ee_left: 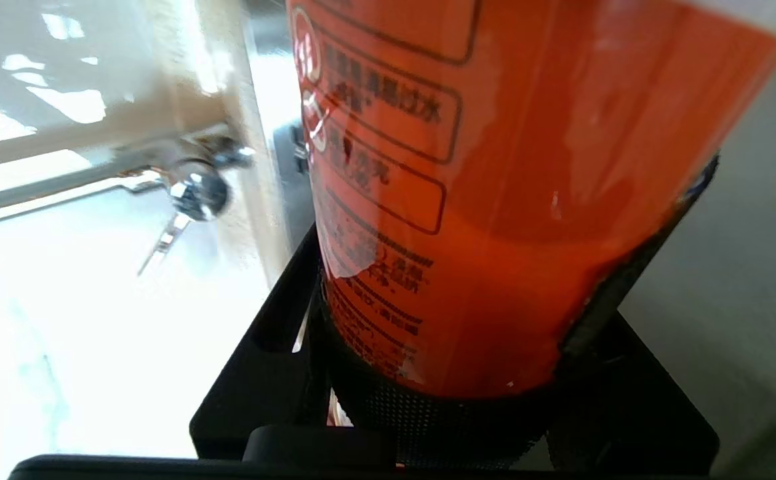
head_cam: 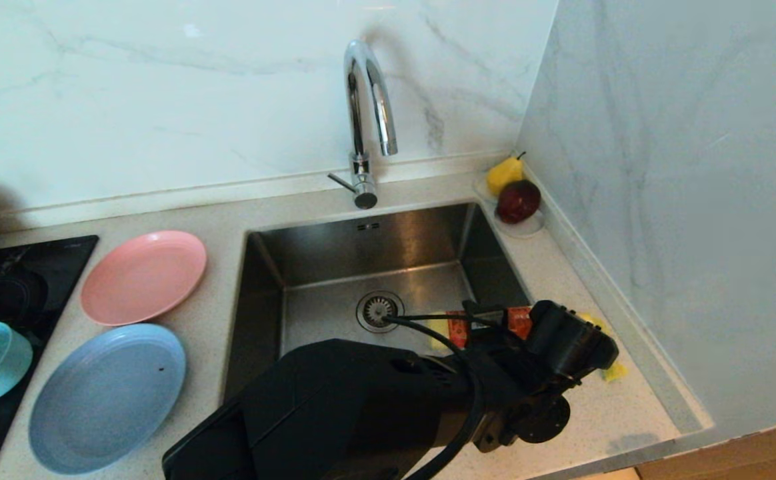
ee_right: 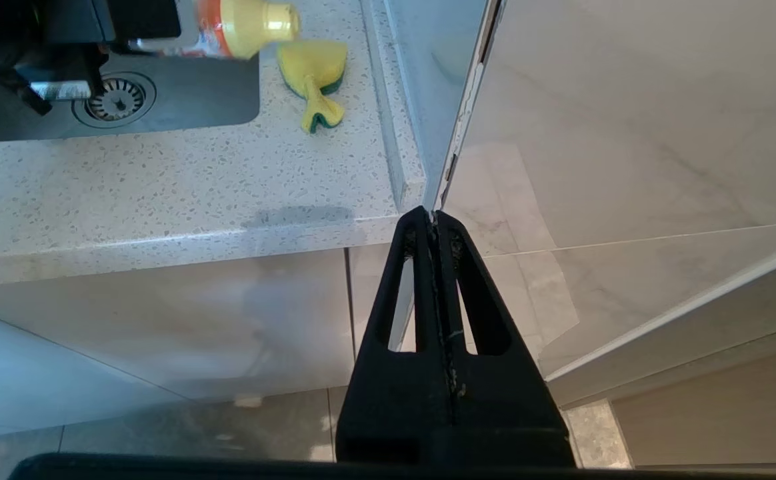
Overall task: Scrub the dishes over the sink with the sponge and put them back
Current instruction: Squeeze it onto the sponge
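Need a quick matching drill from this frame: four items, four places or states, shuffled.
1. pink plate
2. sponge
3. orange bottle
4. right end effector

a. gripped by the left end effector
b. shut, past the counter edge
c. counter right of the sink
d. counter left of the sink

Pairs: 1-d, 2-c, 3-a, 4-b

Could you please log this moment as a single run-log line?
left gripper: shut on orange bottle, over sink | right gripper: shut, parked past counter edge | sponge: on counter, untouched | plates, bowl: on counter
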Robot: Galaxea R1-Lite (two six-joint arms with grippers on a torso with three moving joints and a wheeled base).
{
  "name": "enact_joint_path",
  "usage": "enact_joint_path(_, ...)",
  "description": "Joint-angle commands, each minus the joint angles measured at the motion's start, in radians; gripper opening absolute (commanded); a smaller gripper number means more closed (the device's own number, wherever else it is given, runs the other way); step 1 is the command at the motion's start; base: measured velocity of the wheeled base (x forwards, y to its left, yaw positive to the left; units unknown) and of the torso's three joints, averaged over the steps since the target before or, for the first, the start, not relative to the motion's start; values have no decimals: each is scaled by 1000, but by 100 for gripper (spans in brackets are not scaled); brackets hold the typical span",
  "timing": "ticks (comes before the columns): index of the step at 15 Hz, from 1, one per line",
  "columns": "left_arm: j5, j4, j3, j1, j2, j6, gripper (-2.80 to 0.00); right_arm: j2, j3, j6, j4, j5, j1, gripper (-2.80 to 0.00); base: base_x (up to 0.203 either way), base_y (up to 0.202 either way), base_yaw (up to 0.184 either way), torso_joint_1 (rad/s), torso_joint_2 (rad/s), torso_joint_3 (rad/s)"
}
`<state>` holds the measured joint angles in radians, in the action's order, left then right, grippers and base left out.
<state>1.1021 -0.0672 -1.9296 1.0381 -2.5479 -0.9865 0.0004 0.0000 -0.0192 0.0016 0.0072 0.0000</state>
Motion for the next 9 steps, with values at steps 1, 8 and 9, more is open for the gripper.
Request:
enact_joint_path(1,7,-65,1,0,0,-60,-280,0,0,-1,0,0,0,-280,0,0,0,0,0,0)
enact_joint_path(8,7,-112,3,2,-18,-130,-280,0,0,-1,0,0,0,-280,0,0,0,0,0,0)
enact_joint_path(9,7,-112,3,2,-22,-130,-280,0,0,-1,0,0,0,-280,0,0,0,0,0,0)
